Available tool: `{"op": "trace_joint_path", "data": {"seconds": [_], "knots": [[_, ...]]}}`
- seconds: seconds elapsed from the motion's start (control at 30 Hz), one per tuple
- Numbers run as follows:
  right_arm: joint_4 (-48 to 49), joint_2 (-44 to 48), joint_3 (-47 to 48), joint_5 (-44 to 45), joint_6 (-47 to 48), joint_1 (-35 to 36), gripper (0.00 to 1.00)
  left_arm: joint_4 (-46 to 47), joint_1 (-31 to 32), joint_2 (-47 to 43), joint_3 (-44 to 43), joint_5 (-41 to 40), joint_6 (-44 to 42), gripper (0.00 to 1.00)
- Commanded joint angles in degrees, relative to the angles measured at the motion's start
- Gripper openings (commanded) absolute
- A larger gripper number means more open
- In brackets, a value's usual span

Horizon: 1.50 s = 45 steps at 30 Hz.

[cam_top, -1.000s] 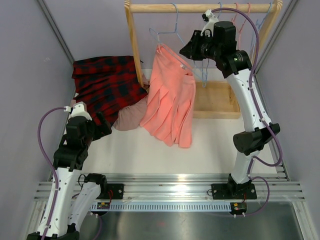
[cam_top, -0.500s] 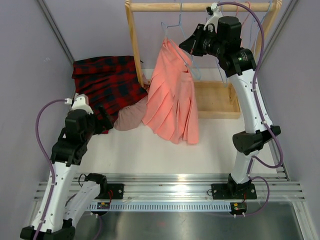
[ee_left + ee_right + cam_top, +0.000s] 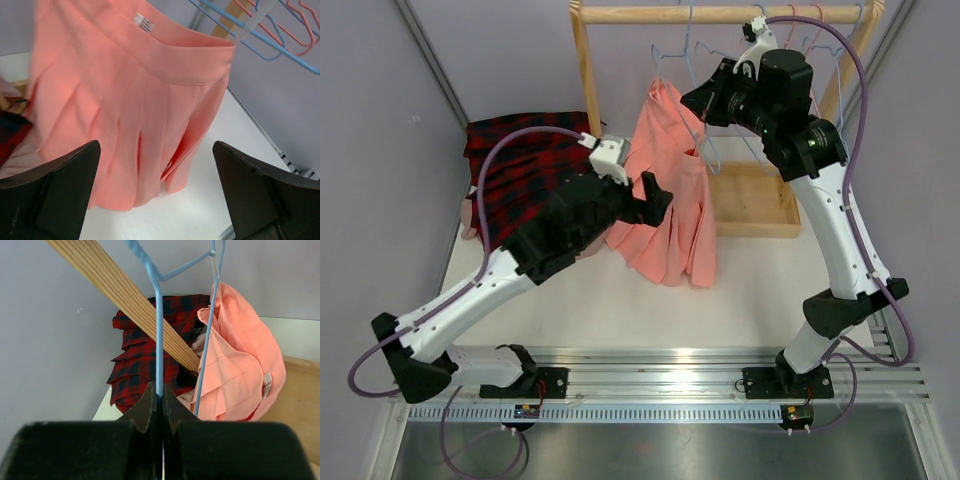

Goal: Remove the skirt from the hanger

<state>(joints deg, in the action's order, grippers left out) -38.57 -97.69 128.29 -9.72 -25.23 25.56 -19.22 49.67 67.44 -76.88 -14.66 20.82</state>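
Observation:
A salmon-pink pleated skirt [image 3: 670,190] hangs from a light blue wire hanger [image 3: 695,75], its hem near the table. My right gripper [image 3: 705,100] is shut on the hanger's wire [image 3: 158,340], holding it up beside the wooden rail. The skirt also shows in the right wrist view [image 3: 235,370]. My left gripper [image 3: 655,195] is open, its jaws wide apart, right in front of the skirt's left side. In the left wrist view the skirt [image 3: 130,100] fills the frame, waistband and white label at the top, between my two dark fingers [image 3: 55,190].
A wooden clothes rack [image 3: 720,15] carries several blue and pink empty hangers [image 3: 820,30]. Its wooden base tray [image 3: 755,205] lies at the back right. A red-and-black plaid garment [image 3: 520,165] and a dusty-pink garment [image 3: 595,250] lie at the back left.
My left arm has swung from the table's left side up and right to the skirt. My right gripper has shifted the hanger and skirt slightly right and up.

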Motion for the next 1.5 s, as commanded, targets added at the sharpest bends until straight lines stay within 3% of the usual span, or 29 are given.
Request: {"op": "trace_joint_path", "data": {"seconds": [0.0,0.2,0.37,0.4,0.47,0.53,0.6,0.63,0.87,1.1,1.23,1.47], "knots": [[9.04,6.89,-0.75,4.70,-1.75,0.37,0.00,13.67,3.58,4.44,-0.99,0.85,-1.39,0.99],[9.48,12.60,-5.93,5.15,-4.73,0.54,0.00,24.74,8.51,10.51,-1.25,1.12,-1.92,0.99],[9.47,16.47,-9.19,5.06,-6.75,0.54,0.00,27.92,9.65,15.95,-4.14,3.40,-0.96,0.99],[9.82,17.09,-10.42,5.06,-7.19,0.45,0.00,28.45,9.83,16.66,-4.68,3.32,-0.87,0.94],[10.44,18.40,-11.39,4.53,-8.77,0.45,0.00,28.89,10.36,18.16,-6.25,3.32,-0.78,0.80],[10.97,19.11,-12.53,4.01,-9.83,0.37,0.00,28.54,10.53,20.01,-7.57,2.70,-0.87,0.29],[11.14,19.73,-12.98,4.00,-10.19,0.45,0.00,26.53,10.97,20.97,-9.85,1.39,-1.13,0.06],[11.14,19.82,-13.15,4.18,-10.01,0.45,0.00,26.00,11.15,21.41,-10.30,0.86,-1.48,0.00],[11.58,20.61,-15.52,7.78,-6.93,0.37,0.00,20.38,15.18,17.39,-12.50,-1.41,-6.31,0.00],[13.78,20.79,-17.90,10.93,-5.62,0.63,0.00,11.77,22.04,10.88,-13.38,-1.80,-16.76,0.00],[15.71,20.17,-19.65,13.05,-5.18,0.63,0.00,11.22,27.39,7.45,-11.72,5.23,-17.04,0.00],[16.51,19.82,-20.45,16.31,-5.17,0.54,0.00,10.44,32.95,4.54,-5.39,6.48,-14.94,0.00]]}}
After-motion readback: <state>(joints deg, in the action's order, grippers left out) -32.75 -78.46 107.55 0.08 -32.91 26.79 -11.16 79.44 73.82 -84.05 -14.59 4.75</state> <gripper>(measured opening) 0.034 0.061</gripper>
